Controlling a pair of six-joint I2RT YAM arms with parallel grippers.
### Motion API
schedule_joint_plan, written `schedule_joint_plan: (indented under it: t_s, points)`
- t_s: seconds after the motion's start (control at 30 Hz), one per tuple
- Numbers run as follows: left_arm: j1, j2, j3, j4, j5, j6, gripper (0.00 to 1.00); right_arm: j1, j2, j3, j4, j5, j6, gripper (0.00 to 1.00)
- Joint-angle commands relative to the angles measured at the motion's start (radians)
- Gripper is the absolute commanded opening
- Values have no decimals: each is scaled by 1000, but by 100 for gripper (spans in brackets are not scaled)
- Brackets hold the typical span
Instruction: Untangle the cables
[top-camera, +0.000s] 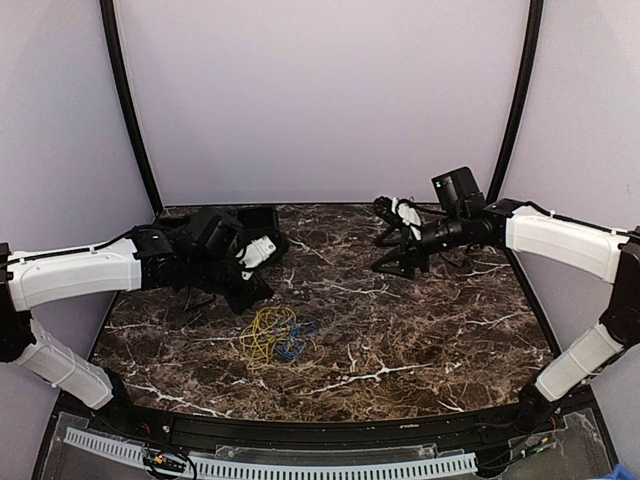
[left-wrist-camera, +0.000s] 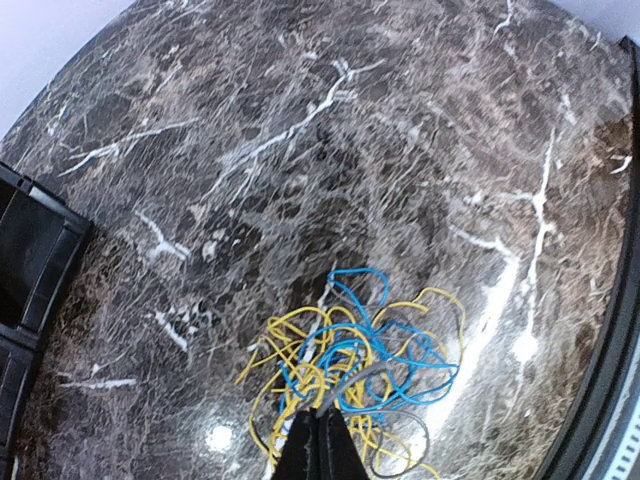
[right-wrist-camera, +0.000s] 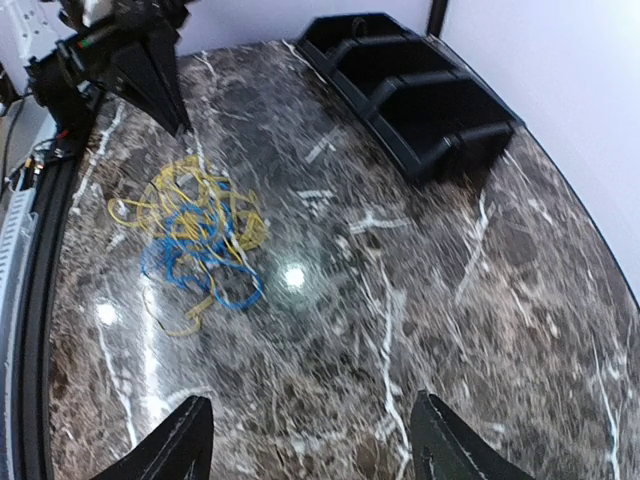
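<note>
Black fingers pressed flat together: that's the left claw (left-wrist-camera: 320, 440), closed to a single point and angled down over the marble counter (top-camera: 420, 340). Right at its tip, spreading out ahead of it, sits the knot. The yellow cable (left-wrist-camera: 445, 300) loops widest, while the blue cable (left-wrist-camera: 360, 275) threads through the middle of it and arches out on the far side from the tip. A thin grey strand (left-wrist-camera: 415, 440) curls just beside the fingers. The point seems aimed at the near edge of the bundle, where single loops stick out and can be picked off without dragging the whole heap. Whether a strand is actually pinched I cannot tell, because the closed tips hide that spot. Out to the far left of this claw, a black compartment tray (left-wrist-camera: 30, 260) rests on the counter, well clear of the cords.

Over to the right claw (right-wrist-camera: 320, 450): jaws spread wide, nothing between them, held up off the marble. From its own view the tangle lies well ahead and off to the left, nowhere near touching. My read is that it waits open so it can take the other colour once a loop comes free.
</note>
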Motion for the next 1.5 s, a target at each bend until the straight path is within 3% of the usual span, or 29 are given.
schedule_joint_plan:
  t_s: [0.0,0.27,0.5,0.6,0.83,1.03,1.3,1.47]
  points:
    - [-3,-66,13,123,143,-83,0,121,33,73,18,-26,83,73]
    - [-3,-161,-89,250,87,-160,0,301,258,236,120,-39,191,80]
    - [-2,-235,-165,253,20,-244,0,402,438,313,289,5,275,77]
    - [-3,-275,-196,272,-4,-262,0,413,509,341,357,-35,310,57]
    - [-3,-338,-220,255,-45,-288,0,442,644,370,455,-121,430,32]
    - [-3,-433,-121,215,-136,-288,0,446,694,323,521,-138,503,26]
    - [-2,-502,138,197,-186,-190,0,450,749,297,553,-172,586,12]
    - [-3,-485,296,181,-236,-147,0,452,779,288,555,-129,626,13]
